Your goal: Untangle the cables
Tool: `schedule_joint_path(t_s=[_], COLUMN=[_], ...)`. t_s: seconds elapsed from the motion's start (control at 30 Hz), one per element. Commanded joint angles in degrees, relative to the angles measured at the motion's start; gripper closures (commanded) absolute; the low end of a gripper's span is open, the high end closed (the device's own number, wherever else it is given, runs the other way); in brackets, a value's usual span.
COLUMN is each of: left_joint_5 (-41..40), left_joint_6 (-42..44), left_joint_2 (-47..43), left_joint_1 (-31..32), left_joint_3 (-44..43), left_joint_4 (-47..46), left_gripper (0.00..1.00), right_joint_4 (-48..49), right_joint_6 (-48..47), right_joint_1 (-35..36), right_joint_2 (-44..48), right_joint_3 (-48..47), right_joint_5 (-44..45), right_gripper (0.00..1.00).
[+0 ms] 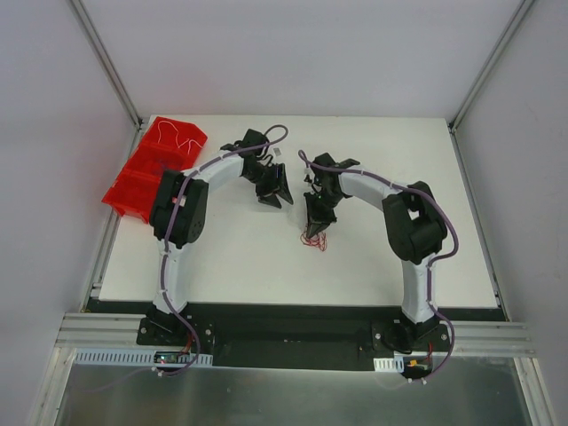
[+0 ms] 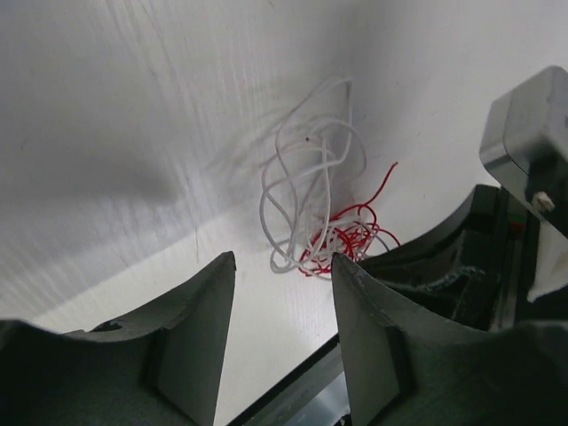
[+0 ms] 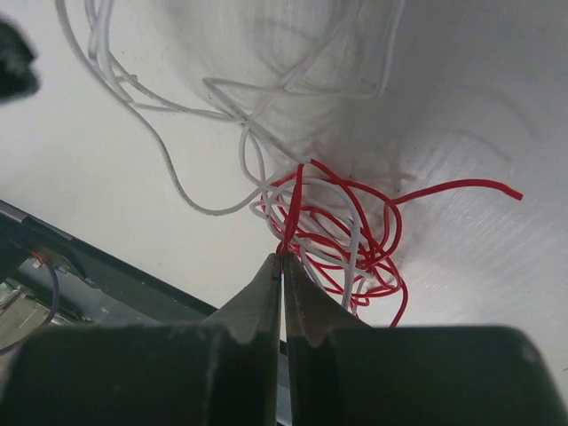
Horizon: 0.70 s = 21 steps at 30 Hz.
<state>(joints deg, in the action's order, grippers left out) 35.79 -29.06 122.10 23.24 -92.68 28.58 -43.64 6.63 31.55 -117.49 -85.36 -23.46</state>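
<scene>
The cables (image 1: pixel 312 240) lie as a small tangle on the white table, just in front of my right gripper (image 1: pixel 317 222). The right wrist view shows the red cables (image 3: pixel 355 222) bunched in tight loops with pale white cables (image 3: pixel 177 191) running up and away from them. My right gripper (image 3: pixel 282 256) is shut, pinching a red strand at its tips. My left gripper (image 2: pixel 284 257) stands open with nothing between its fingers, a little short of the white loops (image 2: pixel 302 177) and the red cables (image 2: pixel 351 235). In the top view it (image 1: pixel 275 197) hovers to the left of the tangle.
A red bin (image 1: pixel 146 173) sits at the table's far left corner with a thin white wire (image 1: pixel 173 135) in it. The table's dark front edge (image 3: pixel 106 266) runs some way in front of the tangle. Metal frame posts stand at both far corners.
</scene>
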Motion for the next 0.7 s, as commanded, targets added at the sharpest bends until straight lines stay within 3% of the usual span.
schedule_joint_path(t_s=[0.0,0.17,0.27,0.4,0.57,0.63,0.67], left_joint_5=[1.13,2.62,0.78,-5.72,-8.98,-7.59,-5.66], left_joint_6=[-1.44,-1.44,0.22,4.09,7.87,8.49,8.67], left_joint_2=[3.49,5.51,4.82,-1.59,-10.55,-13.11,-13.90], left_joint_1=[0.75,1.45,1.19,-1.18,-4.78,-5.40,-5.40], left_joint_3=[-3.03,-2.94,-2.94,-0.05,5.58,7.07,7.51], left_joint_4=[1.74,1.74,2.27,3.85,4.56,4.56,4.56], left_gripper=[0.58,0.78,1.00,1.00,1.00,1.00,1.00], right_joint_4=[0.31,0.04,-1.18,-6.45,-9.71,-9.98,-9.54], right_joint_6=[1.10,1.01,1.36,2.68,1.37,-1.69,-3.89], right_joint_1=[0.18,0.09,-0.35,-2.19,-9.39,-10.63,-10.46], right_joint_2=[4.29,5.78,6.22,8.67,15.26,18.69,20.36], right_joint_3=[0.37,1.42,2.39,5.37,13.98,15.13,15.05], right_joint_5=[-0.36,2.19,5.95,17.98,32.67,33.40,31.74], right_gripper=[0.95,0.94,0.94,0.94,0.95,0.82,0.68])
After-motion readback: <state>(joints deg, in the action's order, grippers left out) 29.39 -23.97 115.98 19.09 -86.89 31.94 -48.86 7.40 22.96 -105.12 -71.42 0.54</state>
